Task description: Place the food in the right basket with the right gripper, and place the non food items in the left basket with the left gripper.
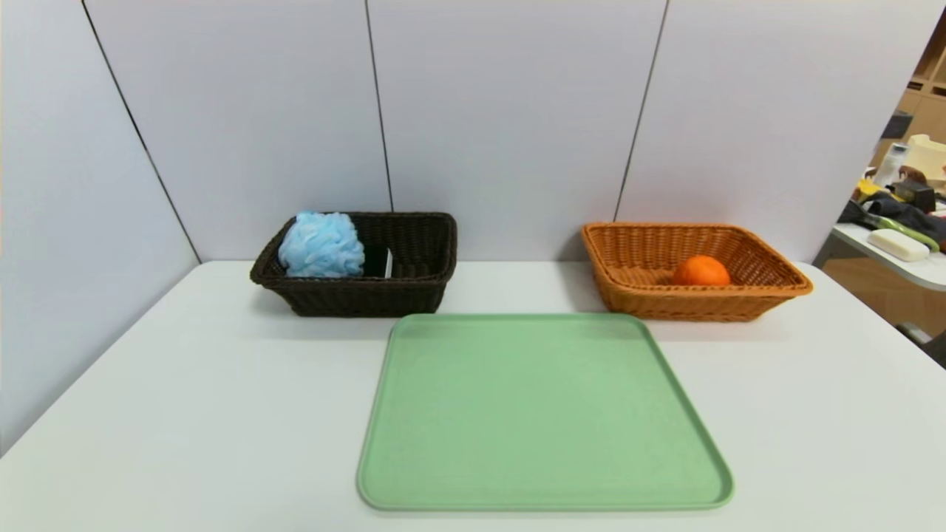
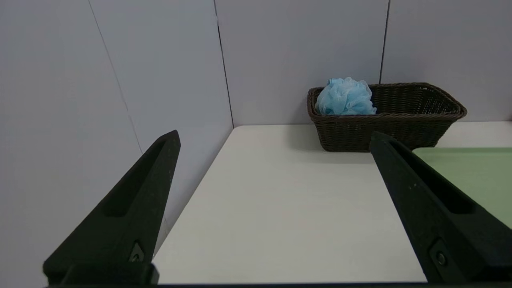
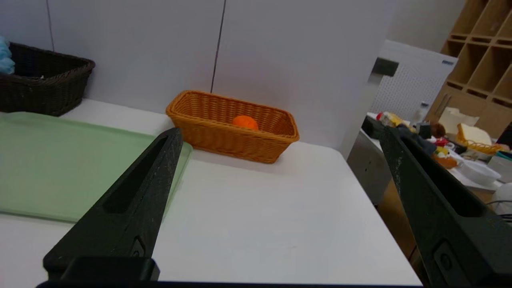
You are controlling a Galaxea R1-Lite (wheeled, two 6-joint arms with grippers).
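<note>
- White table (image 1: 185, 414), ringed by pale panels, carries a tray and two baskets
- Green tray (image 1: 543, 414) lies at the centre front, just before the gap between the baskets, its surface bare
- Tan basket (image 1: 768, 284) stands at the table's back right; one orange (image 1: 701, 271) rests on its floor, right of middle
- Dark basket (image 1: 421, 281) stands at the back left, well apart from the tan one; a blue pouf (image 1: 321, 244) fills its left end and rises above the rim
- Black slab (image 1: 378, 261) with a white edge sits in the dark basket just right of the pouf, mostly hidden by it
- Left gripper (image 2: 274, 138) hangs over the table's left front, jaws spread wide and holding nothing; the dark basket and pouf lie well ahead of it
- Right gripper (image 3: 280, 134) hangs over the table's right front, jaws likewise wide apart and holding nothing; the tan basket and orange lie well ahead, between its fingers in the wrist view
- Neither gripper touches a basket, the tray or the table
</note>
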